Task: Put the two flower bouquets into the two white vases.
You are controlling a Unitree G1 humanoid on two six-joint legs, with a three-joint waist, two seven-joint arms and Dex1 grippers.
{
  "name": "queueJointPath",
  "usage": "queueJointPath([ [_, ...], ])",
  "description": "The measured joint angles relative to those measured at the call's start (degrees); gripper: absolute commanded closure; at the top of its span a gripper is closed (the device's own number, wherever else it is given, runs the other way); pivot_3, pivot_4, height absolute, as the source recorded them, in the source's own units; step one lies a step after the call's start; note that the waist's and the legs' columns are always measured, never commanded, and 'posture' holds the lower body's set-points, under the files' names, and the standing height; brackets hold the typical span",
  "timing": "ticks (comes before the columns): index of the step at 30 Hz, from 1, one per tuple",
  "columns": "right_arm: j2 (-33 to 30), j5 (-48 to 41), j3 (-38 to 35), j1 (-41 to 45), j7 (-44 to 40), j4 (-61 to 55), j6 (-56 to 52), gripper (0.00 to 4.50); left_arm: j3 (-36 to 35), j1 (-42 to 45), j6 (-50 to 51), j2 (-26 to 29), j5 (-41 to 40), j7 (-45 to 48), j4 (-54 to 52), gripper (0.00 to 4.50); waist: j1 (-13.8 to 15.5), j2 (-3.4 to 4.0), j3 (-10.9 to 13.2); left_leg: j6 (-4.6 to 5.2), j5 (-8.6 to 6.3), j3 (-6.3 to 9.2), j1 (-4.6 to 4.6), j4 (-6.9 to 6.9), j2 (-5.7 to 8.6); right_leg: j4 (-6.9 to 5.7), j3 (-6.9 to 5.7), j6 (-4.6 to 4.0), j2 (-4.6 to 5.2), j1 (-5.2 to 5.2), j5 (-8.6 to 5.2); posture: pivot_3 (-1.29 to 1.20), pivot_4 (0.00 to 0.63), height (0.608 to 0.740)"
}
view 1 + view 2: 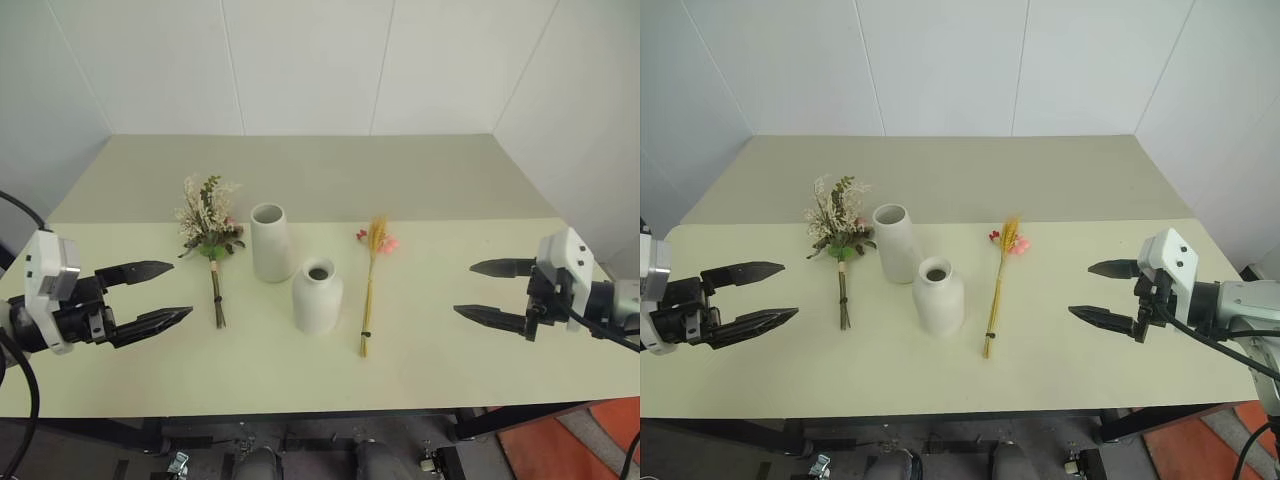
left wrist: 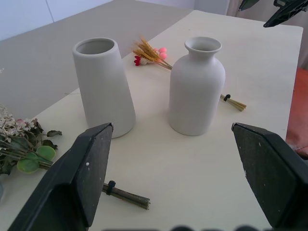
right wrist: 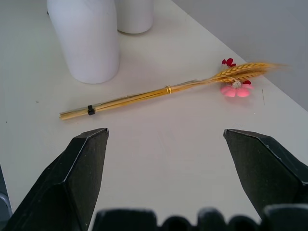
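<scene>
Now I am holding my left gripper [image 1: 158, 294] and right gripper [image 1: 490, 292] wide open, both empty. The bushy bunch [image 1: 208, 232] and slim bunch [image 1: 371, 268] are lying flat beside the vases [image 1: 317, 295]. They look light and crumbly, so I am picking the stiff stems.

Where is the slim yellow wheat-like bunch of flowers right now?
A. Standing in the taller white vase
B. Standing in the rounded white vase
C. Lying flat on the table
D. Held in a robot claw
C: the slim yellow wheat-like bunch lies flat on the pale table, beside the rounded white bottle-shaped vase.
</scene>
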State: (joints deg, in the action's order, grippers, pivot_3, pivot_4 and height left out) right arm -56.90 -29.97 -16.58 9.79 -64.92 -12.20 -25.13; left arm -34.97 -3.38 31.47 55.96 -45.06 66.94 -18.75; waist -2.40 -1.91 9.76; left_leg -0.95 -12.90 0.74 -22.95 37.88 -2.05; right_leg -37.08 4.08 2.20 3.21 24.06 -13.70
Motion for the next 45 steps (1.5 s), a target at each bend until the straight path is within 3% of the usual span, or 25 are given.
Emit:
queueJointPath([
  [15,0.34,0.58,0.04,0.13,0.21,0.57,1.01,0.00,0.60,0.51,0.79,0.07,1.96,-3.24,0.81,0.20,0.01,0.00,0.00,0.00,0.00,0.00,0.02,0.00,0.00,-0.01,0.00,0.00,0.00,-0.01,0.00,0.00,0.150,0.740],
  [22,1.64,0.55,0.62,2.40,0.24,0.98,1.22,0.00,4.70,4.33,6.59,1.47,5.30,-11.51,1.95,0.20,0.00,0.00,0.00,0.00,0.00,0.00,0.00,0.00,0.01,-0.01,0.00,0.01,0.01,0.01,0.00,0.00,0.150,0.740],
  [28,2.52,0.61,2.78,6.29,0.22,1.55,1.65,0.00,13.89,14.85,12.99,1.29,8.53,-20.17,4.71,0.20,0.17,0.00,0.00,0.00,0.00,0.01,-0.01,0.00,0.02,-0.01,0.00,0.02,0.00,-0.01,0.01,0.00,0.150,0.740],
  [37,2.81,0.63,4.27,8.07,0.24,1.56,1.95,0.00,28.86,32.01,31.34,-6.28,14.77,-35.69,10.90,0.20,0.31,-0.01,0.00,0.00,0.00,0.09,-0.12,0.01,0.09,-0.02,-0.01,0.07,0.01,0.03,0.05,0.00,0.150,0.740],
  [45,3.42,0.58,4.43,8.45,0.62,1.12,1.95,0.00,35.62,38.43,32.04,-17.76,22.98,-43.89,22.37,0.20,0.21,-0.02,0.00,0.00,0.00,0.12,-0.16,0.02,0.11,-0.04,-0.01,0.06,0.01,0.08,0.07,0.00,0.150,0.740],
])
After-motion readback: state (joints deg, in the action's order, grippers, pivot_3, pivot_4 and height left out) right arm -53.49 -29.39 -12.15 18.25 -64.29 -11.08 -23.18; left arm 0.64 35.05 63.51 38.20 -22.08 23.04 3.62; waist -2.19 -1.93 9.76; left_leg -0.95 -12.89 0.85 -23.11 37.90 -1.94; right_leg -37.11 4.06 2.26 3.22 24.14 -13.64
